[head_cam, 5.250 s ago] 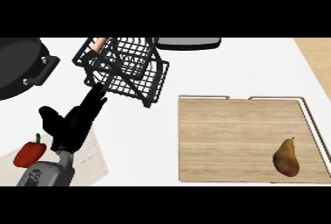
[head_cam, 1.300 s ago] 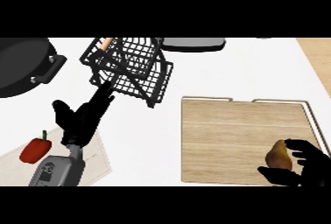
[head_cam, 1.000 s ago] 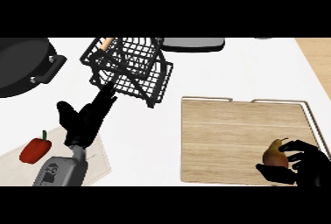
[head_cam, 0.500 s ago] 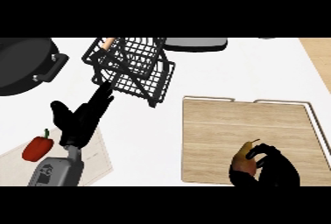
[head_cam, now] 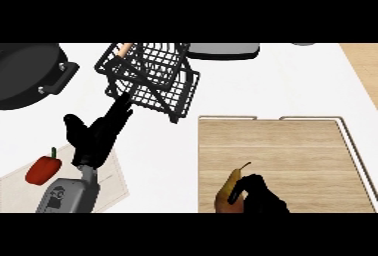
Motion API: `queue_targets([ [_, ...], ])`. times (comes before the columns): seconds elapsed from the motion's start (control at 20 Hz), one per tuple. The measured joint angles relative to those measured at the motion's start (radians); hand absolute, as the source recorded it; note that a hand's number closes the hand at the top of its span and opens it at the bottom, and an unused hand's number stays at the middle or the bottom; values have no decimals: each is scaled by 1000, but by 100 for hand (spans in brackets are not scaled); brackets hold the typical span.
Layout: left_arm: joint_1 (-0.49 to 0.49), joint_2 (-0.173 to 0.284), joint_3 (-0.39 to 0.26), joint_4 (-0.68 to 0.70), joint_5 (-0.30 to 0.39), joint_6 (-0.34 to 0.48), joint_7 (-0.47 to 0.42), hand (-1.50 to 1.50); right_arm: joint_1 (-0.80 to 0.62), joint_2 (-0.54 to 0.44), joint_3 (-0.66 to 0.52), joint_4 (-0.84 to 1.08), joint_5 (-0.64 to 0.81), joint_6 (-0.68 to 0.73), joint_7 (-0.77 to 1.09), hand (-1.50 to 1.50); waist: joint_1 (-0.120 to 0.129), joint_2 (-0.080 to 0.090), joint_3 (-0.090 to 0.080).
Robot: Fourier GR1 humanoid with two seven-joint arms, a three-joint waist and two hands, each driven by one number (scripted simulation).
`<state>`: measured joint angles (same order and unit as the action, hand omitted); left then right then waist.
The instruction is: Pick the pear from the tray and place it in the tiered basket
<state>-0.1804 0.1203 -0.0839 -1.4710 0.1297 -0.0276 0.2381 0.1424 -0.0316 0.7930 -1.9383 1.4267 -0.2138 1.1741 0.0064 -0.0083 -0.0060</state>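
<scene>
The yellow-brown pear [head_cam: 228, 193] shows at the near left corner of the wooden tray [head_cam: 295, 150], stem pointing up and away. My right hand [head_cam: 260, 196] is curled round it from the right, hiding most of its lower part. The black wire tiered basket [head_cam: 151, 76] stands at the back of the white counter, left of the tray. My left hand [head_cam: 94, 131] rests open on the counter below the basket, its fingers stretched toward the basket's lower left corner.
A black pan [head_cam: 29, 74] sits at the far left. A red bell pepper [head_cam: 43, 170] lies on a light cutting board [head_cam: 66, 177] at the lower left. A grey dish [head_cam: 221, 50] stands at the back, to the right of the basket.
My right hand came in from the lower right, closed round the pear and has carried it left across the tray. The left hand has barely moved.
</scene>
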Motion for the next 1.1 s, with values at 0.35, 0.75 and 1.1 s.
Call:
queue_targets([
  [0.35, 6, 6, 6, 7, -3, 0, -3, 0, -131, -63, 62, -55, 167, 23, 22, 150, -7, -6, 0],
  [0.75, -5, 1, 3, 11, -1, -3, 3, 0, -281, -43, 67, -139, 230, 110, 27, 150, 0, -4, -2],
  [1.1, -17, 1, -4, 9, -4, -10, 5, 0, -409, 4, 6, -162, 178, 212, 30, 150, 24, 4, -3],
])
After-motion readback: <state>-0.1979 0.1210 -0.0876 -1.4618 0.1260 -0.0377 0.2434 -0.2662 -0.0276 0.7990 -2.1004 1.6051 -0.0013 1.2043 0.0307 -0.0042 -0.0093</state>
